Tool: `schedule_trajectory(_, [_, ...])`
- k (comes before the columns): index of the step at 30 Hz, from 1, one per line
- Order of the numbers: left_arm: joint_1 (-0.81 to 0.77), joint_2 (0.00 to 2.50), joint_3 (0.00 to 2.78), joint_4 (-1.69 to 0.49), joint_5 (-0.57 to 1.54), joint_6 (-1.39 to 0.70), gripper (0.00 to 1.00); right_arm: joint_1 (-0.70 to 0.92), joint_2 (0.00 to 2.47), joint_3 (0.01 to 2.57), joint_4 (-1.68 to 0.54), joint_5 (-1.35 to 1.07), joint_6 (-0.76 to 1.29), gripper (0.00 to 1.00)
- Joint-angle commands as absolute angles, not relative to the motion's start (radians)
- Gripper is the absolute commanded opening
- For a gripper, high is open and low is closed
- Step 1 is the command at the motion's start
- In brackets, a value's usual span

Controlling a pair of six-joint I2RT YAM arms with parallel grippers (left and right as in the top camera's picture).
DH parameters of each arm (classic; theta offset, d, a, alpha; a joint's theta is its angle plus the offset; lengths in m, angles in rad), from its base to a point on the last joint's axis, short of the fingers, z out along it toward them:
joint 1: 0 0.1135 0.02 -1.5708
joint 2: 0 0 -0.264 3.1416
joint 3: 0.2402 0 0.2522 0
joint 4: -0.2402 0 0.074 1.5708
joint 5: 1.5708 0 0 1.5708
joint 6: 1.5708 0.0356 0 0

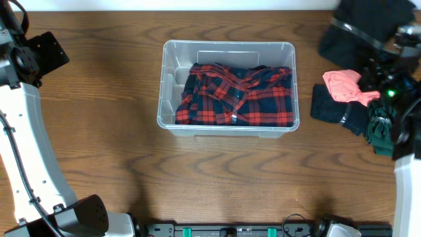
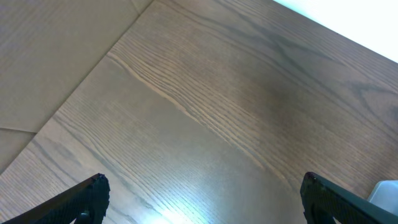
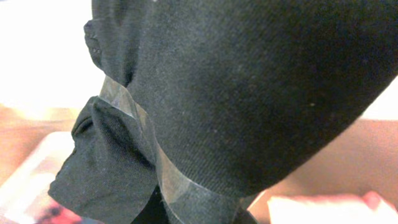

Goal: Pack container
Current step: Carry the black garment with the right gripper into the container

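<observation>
Wood-grain brown tabletop (image 1: 99,171) takes up nearly the whole overhead view, and 2 white-and-black arms stand at its sides: the left arm (image 1: 23,131) along the left edge, the right arm (image 1: 406,164) at the right edge.

1 container (image 1: 172,85), clear plastic with rounded corners, sits in the middle of the tabletop, a little toward the far side and well apart from both arms. Inside it lies 1 red-and-navy plaid shirt (image 1: 240,95), crumpled, filling the middle and right of the bin. A narrow strip with moulded steps along the left wall is bare.

At the far right corner, 1 black garment (image 1: 368,23) looks blurred and large from overhead. It fills the right wrist view too, with 1 clear band (image 3: 155,165) running across it.

Below it, 3 more garments lie bunched together to the right of the container, not touching it: 1 dark navy piece (image 1: 332,108), 1 dark green piece (image 1: 380,128) and 1 pink piece (image 1: 342,85) on top.

The left jaws are spread wide over bare wood with nothing between the 2 black fingertips (image 2: 93,193). The right jaws are hidden behind the black cloth, so I cannot tell how they stand.
</observation>
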State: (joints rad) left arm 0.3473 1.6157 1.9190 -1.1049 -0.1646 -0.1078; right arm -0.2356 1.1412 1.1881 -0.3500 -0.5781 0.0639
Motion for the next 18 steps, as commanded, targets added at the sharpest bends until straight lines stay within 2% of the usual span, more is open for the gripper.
schedule_trajectory(1, [0.352,1.613,1.915,-1.11,-0.173,-0.117,0.98,-0.092,1.153,1.192,-0.317,-0.582,0.056,0.01])
schedule_trajectory(9, [0.352,1.613,1.915,-1.111,-0.173,-0.117,0.98,0.279,1.361,1.195,-0.103,-0.44,0.113,0.01])
schedule_trajectory(14, [0.352,1.613,1.915,-1.111,-0.173,-0.117,0.98,0.404,1.547,1.265,-0.057,-0.438,0.129,0.01])
schedule_trajectory(18, [0.352,1.613,1.915,-1.11,-0.173,-0.117,0.98,0.467,1.693,1.366,-0.063,-0.413,0.236,0.01])
